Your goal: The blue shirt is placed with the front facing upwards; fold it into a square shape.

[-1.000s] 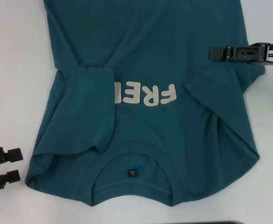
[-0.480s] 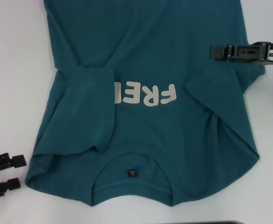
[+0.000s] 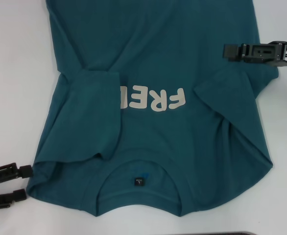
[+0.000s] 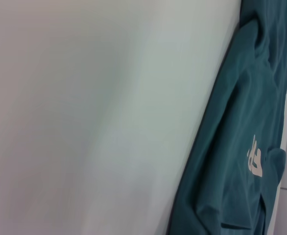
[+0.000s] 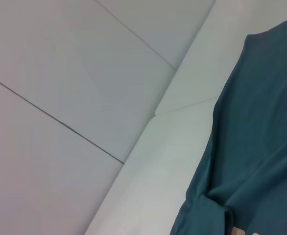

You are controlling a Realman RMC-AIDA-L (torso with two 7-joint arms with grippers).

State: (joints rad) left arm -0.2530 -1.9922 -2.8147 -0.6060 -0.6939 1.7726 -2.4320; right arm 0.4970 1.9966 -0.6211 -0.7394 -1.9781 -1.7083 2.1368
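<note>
Presently your left gripper (image 3: 21, 183) sits at the near left corner of the shirt, fingers spread apart and empty, with the upper fingertip just touching or just beside the shoulder edge; I cannot tell which. That placement suggests a pick at the shoulder corner is being lined up. Your right gripper (image 3: 227, 50) hangs over the shirt's right side, seen edge-on and holding no cloth, though you cannot tell from these views whether its fingers are parted or closed.

Moving outward, the blue shirt (image 3: 153, 63) lies flat on the white table (image 3: 16, 73), front up, collar towards the robot and neck label (image 3: 139, 181) showing. Both sleeves are turned inward over the chest; the left one covers part of the pale lettering (image 3: 155, 99). By my judgement, the sleeve folds are done and the lengthwise folds remain.
</note>
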